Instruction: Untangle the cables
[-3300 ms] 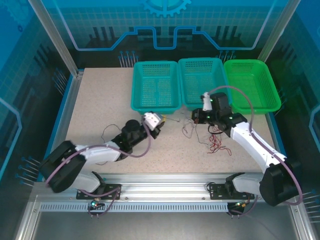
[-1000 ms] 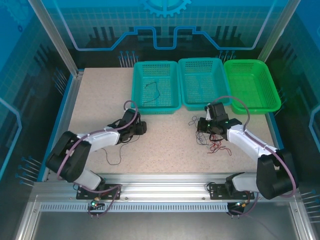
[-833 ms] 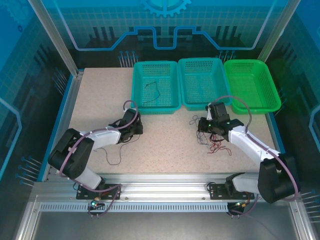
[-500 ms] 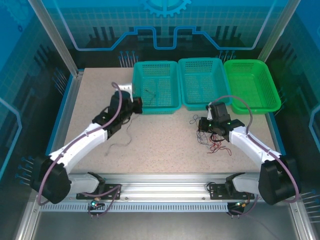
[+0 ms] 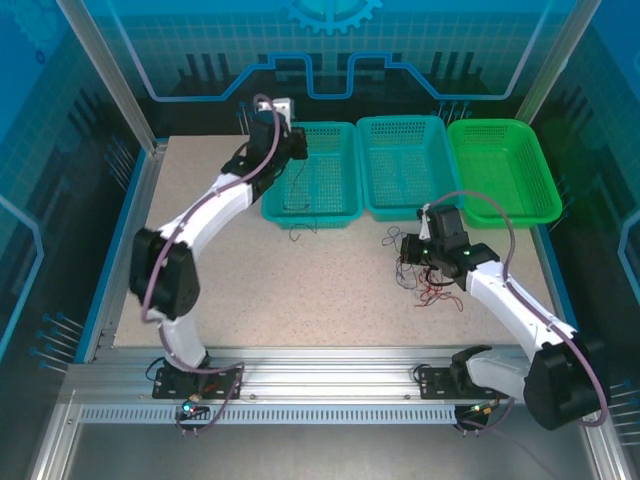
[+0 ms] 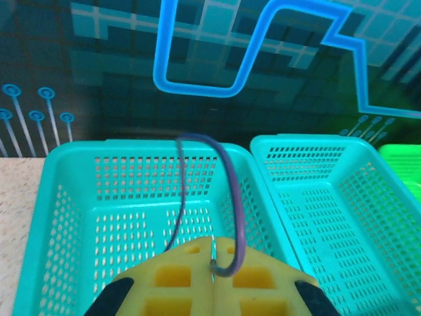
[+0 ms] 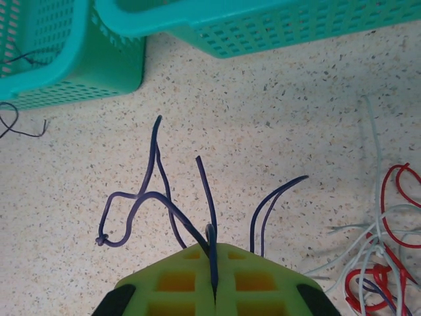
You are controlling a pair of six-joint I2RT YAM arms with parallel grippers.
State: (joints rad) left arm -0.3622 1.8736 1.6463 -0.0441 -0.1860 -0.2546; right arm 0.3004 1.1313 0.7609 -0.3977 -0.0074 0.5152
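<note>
L gripper (image 6: 212, 255) pressed shut on dark cable (image 6: 235, 197), above far-left corner of left teal basket (image 6: 66, 197). R gripper (image 7: 212, 257) pinching dark-blue cable (image 7: 154, 196) low over table (image 7: 296, 118), right half. Red/white tangle (image 7: 385, 263) on table just beside it.

Top cam sits high behind the arm bases, angled down and forward: whole table (image 5: 210, 270) and the baskets, from far off. Left wrist cam hangs close over the left teal basket (image 5: 310, 217), facing the back wall, left fingers (image 6: 177, 283) at frame bottom. Right wrist cam looks steeply down at the table from close, right fingers (image 7: 177, 283) low in frame. All three catch that left teal basket.
</note>
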